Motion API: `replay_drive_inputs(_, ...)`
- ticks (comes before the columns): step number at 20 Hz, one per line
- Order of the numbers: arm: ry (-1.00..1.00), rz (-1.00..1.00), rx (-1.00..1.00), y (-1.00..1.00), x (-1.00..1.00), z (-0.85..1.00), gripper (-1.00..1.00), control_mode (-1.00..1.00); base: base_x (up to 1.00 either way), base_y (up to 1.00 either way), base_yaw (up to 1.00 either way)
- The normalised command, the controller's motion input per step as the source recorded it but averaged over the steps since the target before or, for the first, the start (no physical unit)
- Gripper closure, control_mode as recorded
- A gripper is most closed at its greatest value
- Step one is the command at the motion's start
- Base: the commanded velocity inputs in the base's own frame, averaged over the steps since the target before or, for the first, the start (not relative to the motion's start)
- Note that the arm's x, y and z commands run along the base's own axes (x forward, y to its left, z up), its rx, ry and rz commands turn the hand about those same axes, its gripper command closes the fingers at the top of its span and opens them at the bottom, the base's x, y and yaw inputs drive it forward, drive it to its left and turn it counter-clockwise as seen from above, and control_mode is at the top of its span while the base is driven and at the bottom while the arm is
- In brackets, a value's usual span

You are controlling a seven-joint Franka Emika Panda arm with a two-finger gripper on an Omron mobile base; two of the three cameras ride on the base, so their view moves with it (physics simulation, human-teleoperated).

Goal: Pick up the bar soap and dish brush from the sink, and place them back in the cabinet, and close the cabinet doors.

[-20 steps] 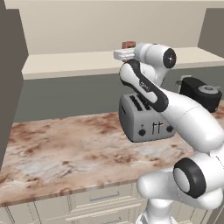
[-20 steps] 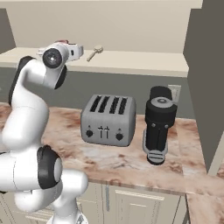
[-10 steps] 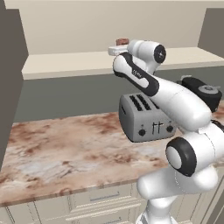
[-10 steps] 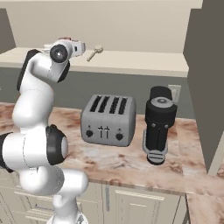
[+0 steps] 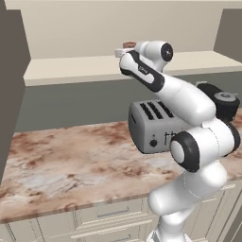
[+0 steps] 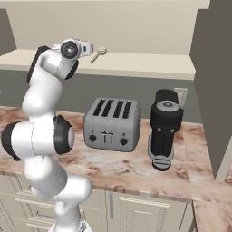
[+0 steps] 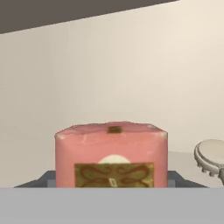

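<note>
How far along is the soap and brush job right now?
Done: the dish brush already lies on the cabinet shelf. In hand: the hand has the bar soap up at shelf level beside the brush; whether it is gripped or already set down isn't clear. Left: letting go if needed, pulling back, and closing the cabinet doors.

Arm raised high, gripper [image 5: 124, 48] level, jaws parted.
</note>
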Motion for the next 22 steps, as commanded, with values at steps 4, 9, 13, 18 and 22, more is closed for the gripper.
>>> replay_drive_inputs(4, 0.11, 0.0, 0.0, 0.21, 0.35, 0.0, 1.0, -1.0, 0.0, 0.0, 0.0)
replay_drive_inputs(9, 0.1, 0.0, 0.0, 0.29, 0.25, 0.0, 1.0, -1.0, 0.0, 0.0, 0.0)
replay_drive_inputs(13, 0.04, 0.0, 0.0, 0.21, 0.34, -0.07, 1.0, -1.0, 0.0, 0.0, 0.0)
replay_drive_inputs(18, 0.0, 0.0, -0.02, 0.11, 0.25, -0.17, 1.0, -1.0, 0.0, 0.0, 0.0)
replay_drive_inputs(22, 0.0, 0.0, 0.0, 0.02, 0.19, -0.25, 1.0, -1.0, 0.0, 0.0, 0.0)
